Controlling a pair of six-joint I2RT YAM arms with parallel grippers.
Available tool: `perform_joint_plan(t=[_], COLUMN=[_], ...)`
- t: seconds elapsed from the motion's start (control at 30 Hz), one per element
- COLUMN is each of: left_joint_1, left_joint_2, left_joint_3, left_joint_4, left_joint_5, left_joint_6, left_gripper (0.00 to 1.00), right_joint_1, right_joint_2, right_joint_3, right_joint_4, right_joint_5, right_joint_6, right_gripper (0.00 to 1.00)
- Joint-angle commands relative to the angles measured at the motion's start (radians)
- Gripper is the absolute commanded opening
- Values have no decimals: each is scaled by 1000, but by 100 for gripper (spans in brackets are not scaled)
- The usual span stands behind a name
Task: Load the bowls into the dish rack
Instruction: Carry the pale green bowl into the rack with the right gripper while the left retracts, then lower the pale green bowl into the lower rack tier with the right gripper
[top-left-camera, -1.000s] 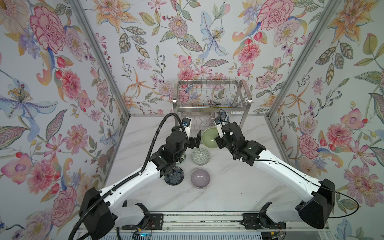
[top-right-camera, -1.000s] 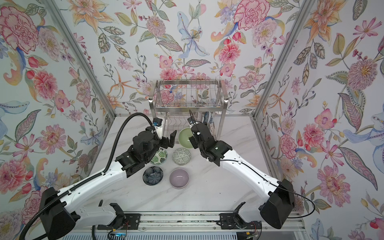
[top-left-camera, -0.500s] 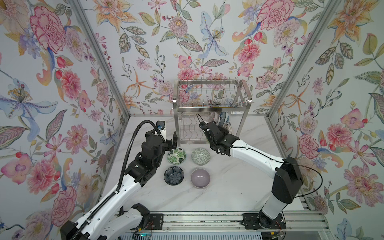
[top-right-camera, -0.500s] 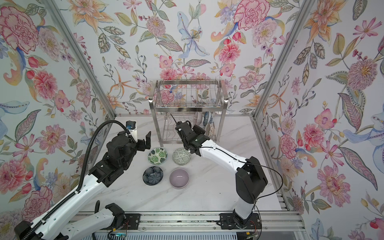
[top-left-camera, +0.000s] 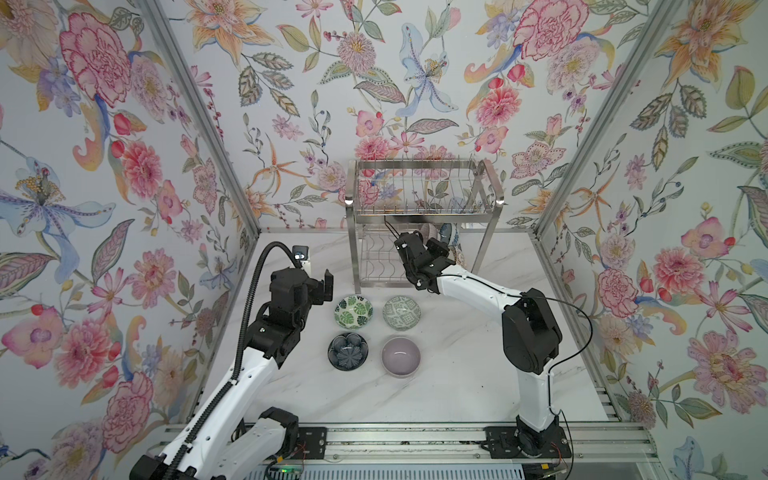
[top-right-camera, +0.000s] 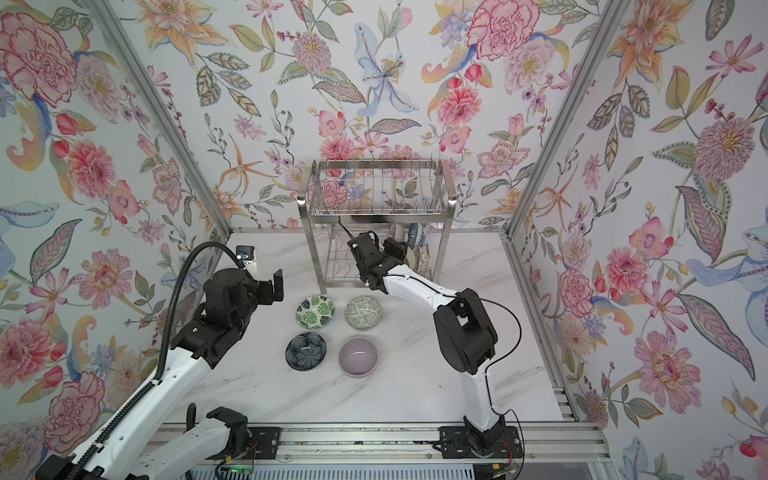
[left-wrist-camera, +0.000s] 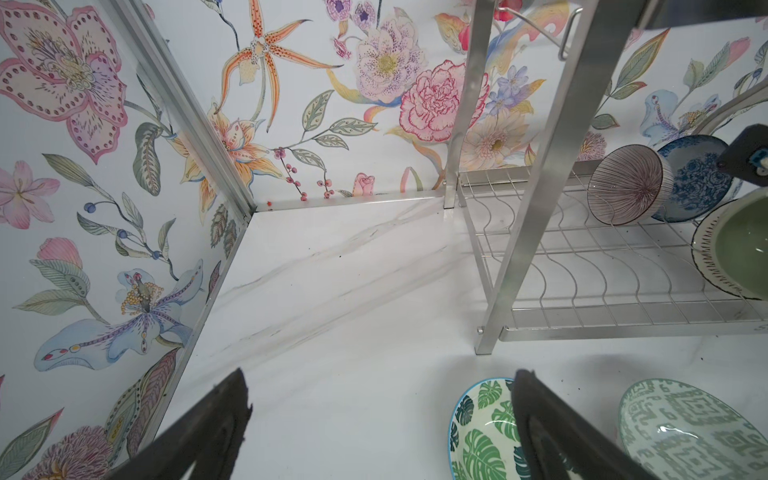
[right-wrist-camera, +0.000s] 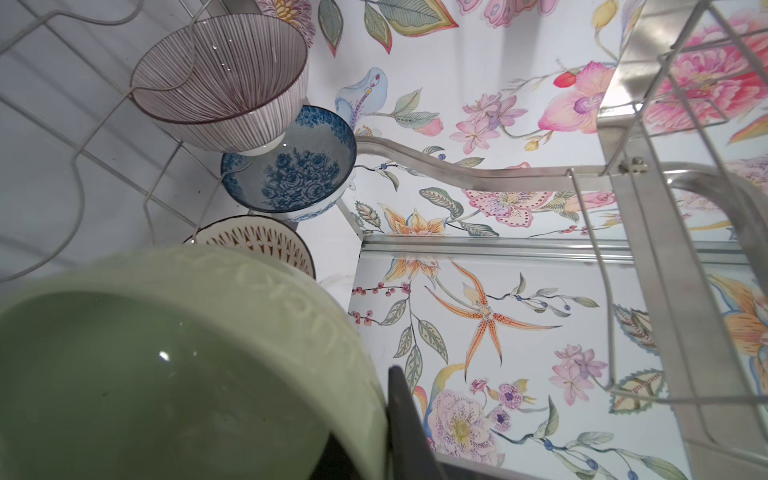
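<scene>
White marble-look desk (top-left-camera: 457, 374), ctr of frame: 4 bowls are set upright in a 2x2 block.
- upper L: leaf-print bowl (top-left-camera: 353, 311)
- upper R: geometric bowl (top-left-camera: 401, 313)
- lower L: dark flower bowl (top-left-camera: 348, 351)
- lower R: lilac bowl (top-left-camera: 401, 356)

Dish rack (top-left-camera: 353, 249) is stood just above them, at the desk's far edge. On its lower shelf (left-wrist-camera: 582, 270), R end, ribbed bowl (left-wrist-camera: 629, 185), blue floral bowl (left-wrist-camera: 694, 178) & brown lattice bowl (right-wrist-camera: 253, 241) are leaned on edge.

- Bright, even light fell from overhead; shadows on the counter (top-left-camera: 457, 386) were faint and soft.
- Small glints sat on the dish rack (top-left-camera: 422, 212) corners.
- Close to the right wrist lens, the green bowl (right-wrist-camera: 166, 374) looked soft.
</scene>
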Motion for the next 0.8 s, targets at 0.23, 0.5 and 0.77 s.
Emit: perform_joint_plan(t=[0.23,0.5,0.77], left_joint_1=[71,80,85], left_joint_2=[28,34,28], left_joint_3=[-6,-14,-18], left_joint_4=[-22,-9,-2], left_joint_5=[56,89,100], left_joint_6=[-33,-40,-40], left_gripper=[99,99,99], right_joint_1=[-30,-43,-43], right_joint_2=[87,147,204], right_joint_3=[68,103,151], right_joint_4=[257,256,263], right_joint_5=[60,53,47], right_joint_6=[-228,-249,-289], right_gripper=[0,0,0])
